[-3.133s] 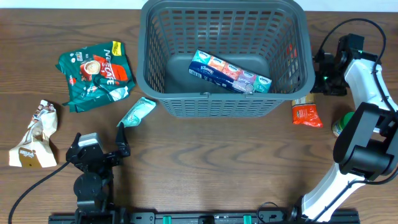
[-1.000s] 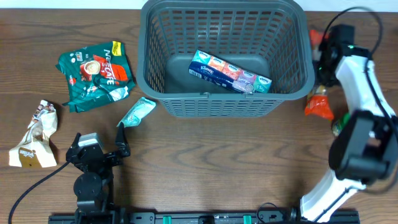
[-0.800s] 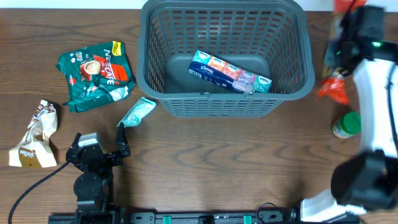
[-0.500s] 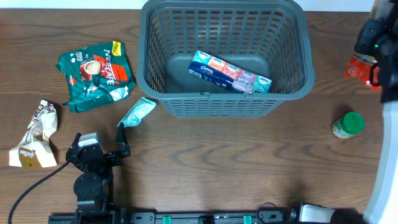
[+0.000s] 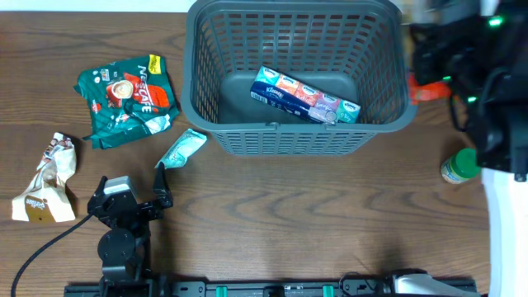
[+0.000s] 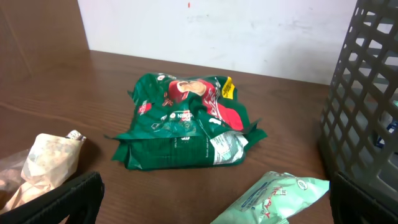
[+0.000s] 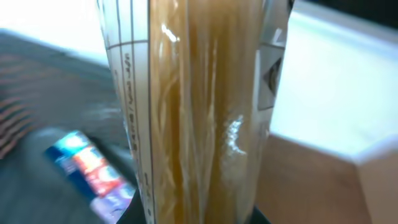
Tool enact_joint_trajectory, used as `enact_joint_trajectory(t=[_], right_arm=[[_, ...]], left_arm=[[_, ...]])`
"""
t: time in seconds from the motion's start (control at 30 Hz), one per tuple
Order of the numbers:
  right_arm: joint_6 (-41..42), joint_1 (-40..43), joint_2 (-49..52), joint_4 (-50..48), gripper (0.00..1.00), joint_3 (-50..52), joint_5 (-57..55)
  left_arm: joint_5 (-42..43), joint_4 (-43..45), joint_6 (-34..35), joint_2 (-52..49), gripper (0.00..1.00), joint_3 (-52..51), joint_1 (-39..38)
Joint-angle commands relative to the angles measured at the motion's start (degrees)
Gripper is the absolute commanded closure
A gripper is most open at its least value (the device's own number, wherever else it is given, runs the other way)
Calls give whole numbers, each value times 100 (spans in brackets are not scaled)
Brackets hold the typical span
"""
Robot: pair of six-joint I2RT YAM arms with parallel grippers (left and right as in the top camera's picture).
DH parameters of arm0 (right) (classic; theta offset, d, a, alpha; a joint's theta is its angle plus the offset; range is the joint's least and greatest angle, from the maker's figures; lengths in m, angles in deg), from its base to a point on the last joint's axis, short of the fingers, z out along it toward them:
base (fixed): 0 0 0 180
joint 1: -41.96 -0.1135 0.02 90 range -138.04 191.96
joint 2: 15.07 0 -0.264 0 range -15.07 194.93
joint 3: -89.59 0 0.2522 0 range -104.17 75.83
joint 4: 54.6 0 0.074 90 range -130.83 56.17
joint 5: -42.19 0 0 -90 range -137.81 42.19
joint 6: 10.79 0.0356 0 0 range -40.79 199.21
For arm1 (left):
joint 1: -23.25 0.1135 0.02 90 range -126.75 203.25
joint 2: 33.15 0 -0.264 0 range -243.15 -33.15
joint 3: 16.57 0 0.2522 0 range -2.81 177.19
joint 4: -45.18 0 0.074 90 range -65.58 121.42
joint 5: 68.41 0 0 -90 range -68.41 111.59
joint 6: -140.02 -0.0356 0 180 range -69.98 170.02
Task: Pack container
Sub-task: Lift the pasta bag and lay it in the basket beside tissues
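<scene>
The container (image 5: 297,140) is a dark grey slotted basket at the top middle, with a Kleenex tissue pack (image 5: 305,95) on its floor. My right gripper (image 5: 441,76) hangs blurred over the basket's right rim, shut on a clear noodle packet (image 7: 193,106) with a red end (image 5: 422,89). In the right wrist view the packet fills the frame, and the tissue pack (image 7: 93,177) lies below it. My left gripper (image 5: 132,200) rests open near the front left, with nothing between its fingers (image 6: 62,199). It faces a light green packet (image 6: 273,196).
A green Nescafe bag (image 5: 128,99) and a crumpled beige bag (image 5: 48,181) lie at the left. The light green packet (image 5: 181,148) lies by the basket's front left corner. A green-lidded jar (image 5: 462,165) stands at the right.
The right arm lifted the noodle packet off the table, swung it out to the far right, then back left to the basket's right rim. The left arm has not moved.
</scene>
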Motion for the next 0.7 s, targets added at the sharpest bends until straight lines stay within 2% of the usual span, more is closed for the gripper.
enact_joint_trajectory(t=[0.0, 0.23, 0.67], right_arm=[[-1016, -680, -254, -188, 99, -205, 363], [-1864, -1486, -208, -127, 99, -205, 492], [-2328, -1495, 332, 1062, 99, -203, 511]], left_arm=[[-68, -164, -13, 4, 1, -111, 35], [-68, -164, -11, 4, 1, -111, 35], [-68, -164, -13, 4, 1, -111, 35]])
